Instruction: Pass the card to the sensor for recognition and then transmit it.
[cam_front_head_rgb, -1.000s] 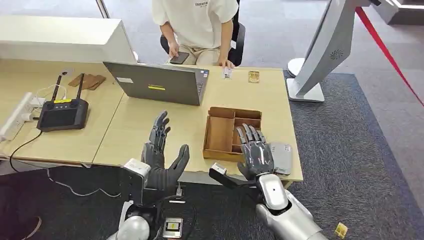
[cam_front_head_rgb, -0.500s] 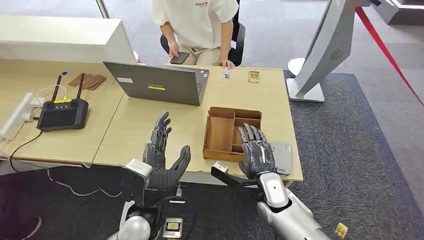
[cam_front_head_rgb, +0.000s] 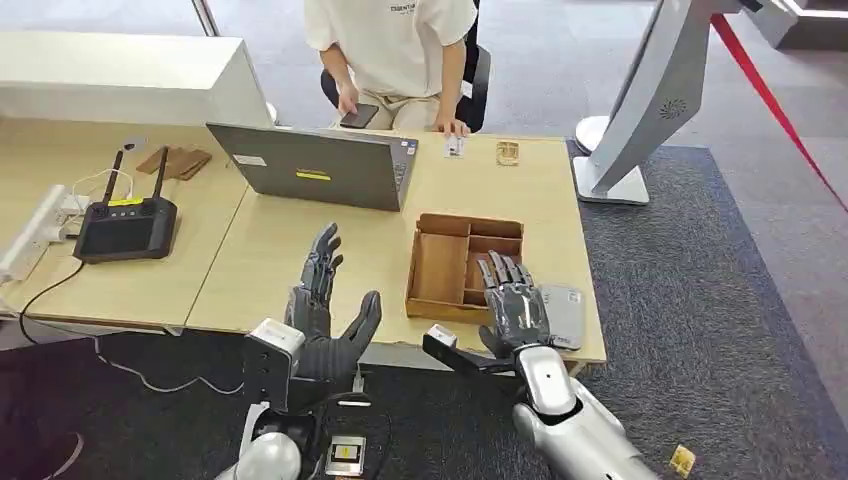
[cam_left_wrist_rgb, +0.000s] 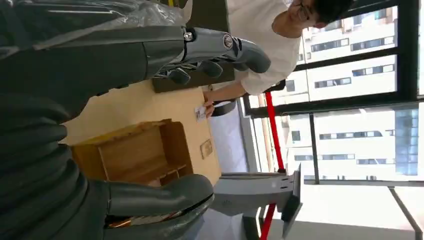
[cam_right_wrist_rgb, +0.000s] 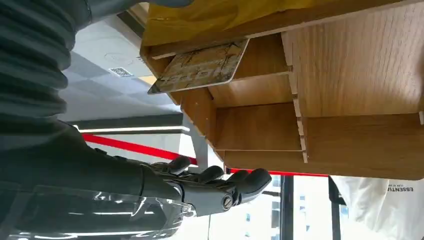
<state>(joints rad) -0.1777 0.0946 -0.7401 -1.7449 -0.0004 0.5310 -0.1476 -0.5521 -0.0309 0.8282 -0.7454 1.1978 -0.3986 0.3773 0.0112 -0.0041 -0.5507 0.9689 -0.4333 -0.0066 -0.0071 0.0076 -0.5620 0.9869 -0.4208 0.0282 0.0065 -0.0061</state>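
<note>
My right hand (cam_front_head_rgb: 515, 312) has drifted slightly back toward the near edge of the wooden tray (cam_front_head_rgb: 440, 268), fingers spread, holding nothing; the card (cam_right_wrist_rgb: 200, 66) lies in a tray compartment, ungrasped, left hand (cam_front_head_rgb: 325, 320) open

We see a grey laptop (cam_front_head_rgb: 315, 165) open on the wooden table (cam_front_head_rgb: 270, 250), a black controller (cam_front_head_rgb: 127, 225) at its left, and a seated person (cam_front_head_rgb: 392, 50) holding a phone (cam_front_head_rgb: 358, 116).

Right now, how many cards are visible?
4: one patterned card in the wooden tray, a white card by the person's hand, a yellowish card beside it, another on the carpet. Others may be hidden.
</note>
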